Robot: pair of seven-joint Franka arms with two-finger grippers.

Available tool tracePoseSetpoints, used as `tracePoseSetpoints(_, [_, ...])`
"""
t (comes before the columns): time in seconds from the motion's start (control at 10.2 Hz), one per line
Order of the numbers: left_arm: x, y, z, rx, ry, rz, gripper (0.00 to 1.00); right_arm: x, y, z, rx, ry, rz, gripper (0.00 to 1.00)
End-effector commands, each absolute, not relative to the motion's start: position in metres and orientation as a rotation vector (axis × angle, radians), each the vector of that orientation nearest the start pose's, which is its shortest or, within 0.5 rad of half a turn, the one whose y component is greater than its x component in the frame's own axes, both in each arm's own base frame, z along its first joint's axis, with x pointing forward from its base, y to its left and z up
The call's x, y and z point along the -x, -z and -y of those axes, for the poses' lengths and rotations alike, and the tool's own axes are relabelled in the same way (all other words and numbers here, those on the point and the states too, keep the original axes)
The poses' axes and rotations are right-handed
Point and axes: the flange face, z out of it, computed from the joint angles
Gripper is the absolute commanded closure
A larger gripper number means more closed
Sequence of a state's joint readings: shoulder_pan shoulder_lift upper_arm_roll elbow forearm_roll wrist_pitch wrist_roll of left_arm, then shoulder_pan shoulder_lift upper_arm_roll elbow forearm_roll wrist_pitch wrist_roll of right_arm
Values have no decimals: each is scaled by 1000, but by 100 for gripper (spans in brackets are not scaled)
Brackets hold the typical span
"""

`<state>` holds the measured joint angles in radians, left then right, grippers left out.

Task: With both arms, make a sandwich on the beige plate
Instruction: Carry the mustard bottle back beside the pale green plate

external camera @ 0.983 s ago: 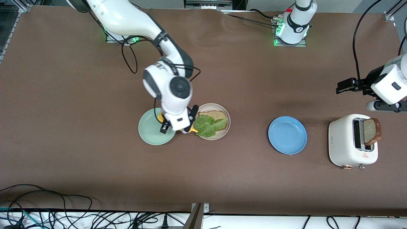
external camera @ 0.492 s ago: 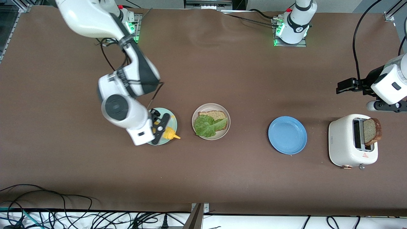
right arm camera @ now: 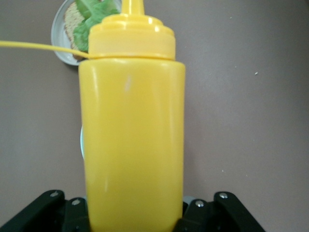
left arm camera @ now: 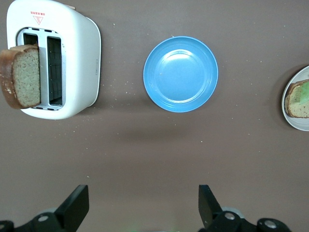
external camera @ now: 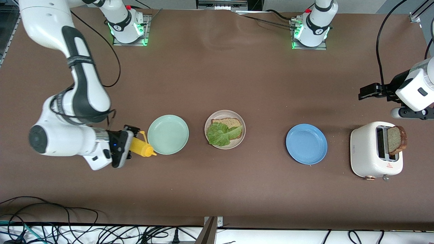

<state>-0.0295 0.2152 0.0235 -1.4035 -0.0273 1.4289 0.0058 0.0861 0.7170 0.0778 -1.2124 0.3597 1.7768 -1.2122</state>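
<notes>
The beige plate (external camera: 237,144) sits mid-table with one bread slice (external camera: 230,122) and a green lettuce leaf (external camera: 220,135) on it. A second bread slice (external camera: 396,139) stands in the white toaster (external camera: 368,152). My right gripper (external camera: 130,145) is shut on a yellow squeeze bottle (external camera: 142,149), held over the table beside the mint-green plate (external camera: 168,134). The bottle (right arm camera: 131,135) fills the right wrist view, with the lettuce (right arm camera: 94,14) past its cap. My left gripper (external camera: 369,90) waits open and empty above the table by the toaster; its own view (left arm camera: 141,205) shows the spread fingers.
A blue plate (external camera: 306,144) lies between the beige plate and the toaster; it also shows in the left wrist view (left arm camera: 180,73) beside the toaster (left arm camera: 72,63). Cables run along the table's near edge (external camera: 67,230).
My right arm has swung from beside the beige plate, across the mint-green plate, toward its own end of the table, carrying the yellow bottle. The left arm has not moved.
</notes>
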Motion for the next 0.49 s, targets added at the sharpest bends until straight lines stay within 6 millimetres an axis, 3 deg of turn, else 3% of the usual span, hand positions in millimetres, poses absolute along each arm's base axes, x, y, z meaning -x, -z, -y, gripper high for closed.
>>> tracePoseSetpoints(0.0, [-605, -572, 7, 3120, -283, -14, 0, -715, -335, -100, 2016, 193, 1623, 100])
tracePoseSetpoints(0.39, [-605, -572, 7, 3120, -283, -14, 0, -699, -276, -34, 1766, 385, 1606, 100])
